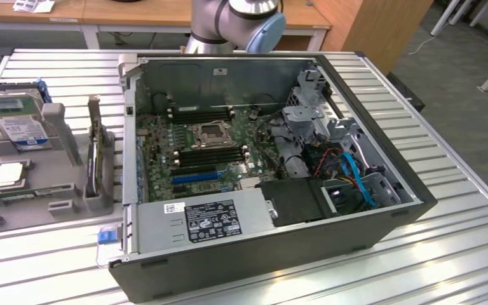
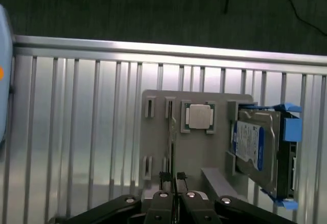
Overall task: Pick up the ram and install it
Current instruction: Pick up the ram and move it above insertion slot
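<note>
The ram [image 1: 96, 149], a thin green stick, hangs on edge from my gripper above the grey holder [image 1: 61, 124] at the exterior view's left, beside the open computer case [image 1: 253, 267]. In the wrist view I look down on the ram [image 2: 172, 142] edge-on, a thin dark line over the holder [image 2: 153, 147]. My gripper [image 2: 172, 175] hangs well above the holder, lined up with that line. Its black fingertips [image 2: 164, 175] stand a narrow slit apart and hold the ram. Black memory slots [image 1: 211, 155] flank the processor socket [image 1: 210, 133] on the motherboard.
The holder carries a hard drive [image 2: 258, 150] with blue rails and a square silver processor [image 2: 199, 116]. My arm [image 1: 236, 19] rises behind the case. The slatted metal table [image 1: 40, 267] ends near the holder. A power supply [image 1: 206, 219] and cables [image 1: 350, 171] fill the case's near side.
</note>
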You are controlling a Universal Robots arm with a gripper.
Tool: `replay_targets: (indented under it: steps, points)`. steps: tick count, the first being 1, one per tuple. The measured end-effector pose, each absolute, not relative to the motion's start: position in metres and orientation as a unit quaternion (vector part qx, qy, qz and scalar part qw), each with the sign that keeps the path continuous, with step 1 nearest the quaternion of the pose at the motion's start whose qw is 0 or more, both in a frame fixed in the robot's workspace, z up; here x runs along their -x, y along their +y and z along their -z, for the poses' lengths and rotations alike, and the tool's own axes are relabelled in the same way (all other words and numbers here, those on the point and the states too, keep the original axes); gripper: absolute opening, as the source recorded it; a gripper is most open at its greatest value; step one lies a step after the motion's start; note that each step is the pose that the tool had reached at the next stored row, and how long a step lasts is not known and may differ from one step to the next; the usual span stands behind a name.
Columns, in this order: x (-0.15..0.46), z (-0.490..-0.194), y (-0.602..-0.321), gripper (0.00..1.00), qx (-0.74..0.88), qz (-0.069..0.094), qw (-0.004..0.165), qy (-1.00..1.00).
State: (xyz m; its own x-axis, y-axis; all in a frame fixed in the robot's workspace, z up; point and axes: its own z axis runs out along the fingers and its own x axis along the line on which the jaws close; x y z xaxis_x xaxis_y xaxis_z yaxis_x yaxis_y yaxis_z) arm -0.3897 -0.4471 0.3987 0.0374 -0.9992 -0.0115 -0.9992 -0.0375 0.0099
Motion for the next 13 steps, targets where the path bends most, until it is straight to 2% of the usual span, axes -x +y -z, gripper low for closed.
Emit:
replay_targets:
  steps: [13]
  points:
    - [0.331,-0.402,-0.447,0.12,0.72,-0.011,-0.003,0.694]
